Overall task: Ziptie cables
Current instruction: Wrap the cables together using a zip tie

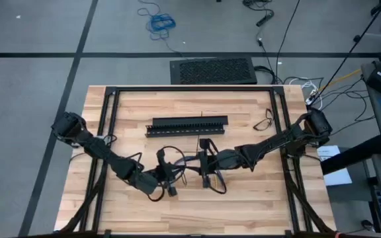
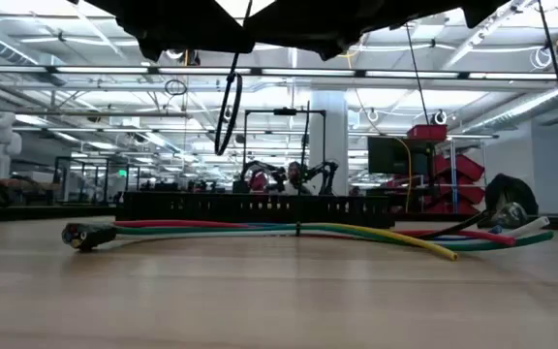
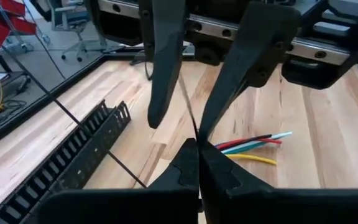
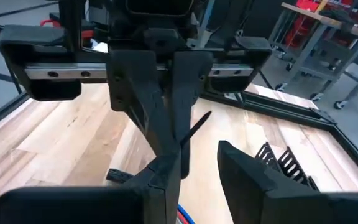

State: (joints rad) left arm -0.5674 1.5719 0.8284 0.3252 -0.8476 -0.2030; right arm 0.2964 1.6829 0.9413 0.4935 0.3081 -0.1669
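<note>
The cables (image 2: 289, 231) lie flat on the wooden table, just in front of the black slotted bar (image 2: 260, 206). Their coloured ends (image 3: 253, 146) show below the grippers. A thin black zip tie is held above them, and its loop (image 2: 228, 111) hangs in the air. My left gripper (image 3: 199, 171) (image 1: 177, 173) is shut on the zip tie. Facing it from the table's right, my right gripper (image 4: 201, 155) (image 1: 194, 165) is open. Its fingers (image 3: 166, 74) stand on either side of the strip and of my left fingertips. I cannot tell whether they touch. My left gripper pinches the zip tie's thin strip (image 3: 191, 121) between its two shut fingers. The fingers lie about level and point toward the table's right. The strip rises out of the fingertips and runs between the right gripper's fingers. The zip tie is lifted clear of the table and the cables.
The black slotted bar (image 1: 187, 124) lies across the far middle of the table. A black metal frame (image 1: 108, 132) runs along the table's sides and far edge. A small dark wire loop (image 1: 263, 122) lies at the far right. Bare wood (image 1: 197, 211) shows toward the near edge.
</note>
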